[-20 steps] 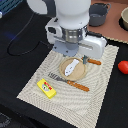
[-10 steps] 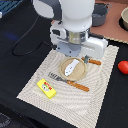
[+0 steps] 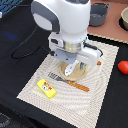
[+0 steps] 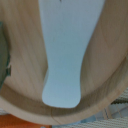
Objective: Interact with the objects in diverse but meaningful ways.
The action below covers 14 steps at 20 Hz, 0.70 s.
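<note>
My gripper (image 3: 75,61) hangs over the round tan plate (image 3: 83,75) on the placemat. It is open above the slim white-and-blue fish-shaped piece (image 3: 73,68), which lies on the plate. In the wrist view the fish piece (image 4: 65,55) fills the middle, with the plate's wooden surface (image 4: 107,65) close behind it. The flat yellow box (image 3: 46,87) lies on the mat towards the exterior view's left of the plate. The red tomato (image 3: 123,66) sits off the mat at the exterior view's right. The milk carton is out of view.
An orange-handled fork (image 3: 70,82) lies on the striped placemat (image 3: 95,102) in front of the plate. A grey pot (image 3: 98,14) and a tan bowl (image 3: 124,19) stand at the back. A black cable (image 3: 25,47) runs at the exterior view's left.
The gripper has come down towards the plate, where the fish piece still lies. Nothing else has moved.
</note>
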Motion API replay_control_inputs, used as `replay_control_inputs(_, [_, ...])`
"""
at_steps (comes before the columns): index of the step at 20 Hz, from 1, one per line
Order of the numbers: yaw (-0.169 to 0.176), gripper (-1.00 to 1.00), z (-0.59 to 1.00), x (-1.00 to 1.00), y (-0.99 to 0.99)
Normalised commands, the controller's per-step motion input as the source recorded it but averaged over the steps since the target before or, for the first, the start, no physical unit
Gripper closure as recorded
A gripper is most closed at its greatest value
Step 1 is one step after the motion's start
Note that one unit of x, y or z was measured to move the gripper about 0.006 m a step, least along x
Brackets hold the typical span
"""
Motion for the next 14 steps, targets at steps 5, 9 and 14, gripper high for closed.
replay_control_inputs(5, [-0.021,1.00,-0.34,0.00,0.00])
replay_control_inputs(9, [-0.016,1.00,-0.28,0.03,0.00])
replay_control_inputs(14, [-0.014,1.00,-0.23,0.09,0.01])
